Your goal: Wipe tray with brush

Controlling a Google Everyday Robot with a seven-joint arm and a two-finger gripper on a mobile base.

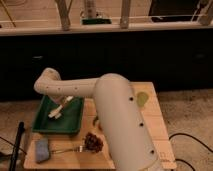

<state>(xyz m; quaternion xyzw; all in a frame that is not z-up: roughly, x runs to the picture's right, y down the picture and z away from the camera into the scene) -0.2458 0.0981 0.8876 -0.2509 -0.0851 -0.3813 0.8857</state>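
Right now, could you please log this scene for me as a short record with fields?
surface: wooden table
tray: green tray, on the table's left side
brush: brush with white handle, slanted over the tray
hand: hand above the tray, at the brush handle's upper end
sponge: blue-grey sponge, in front of the tray
fork: fork, right of the sponge
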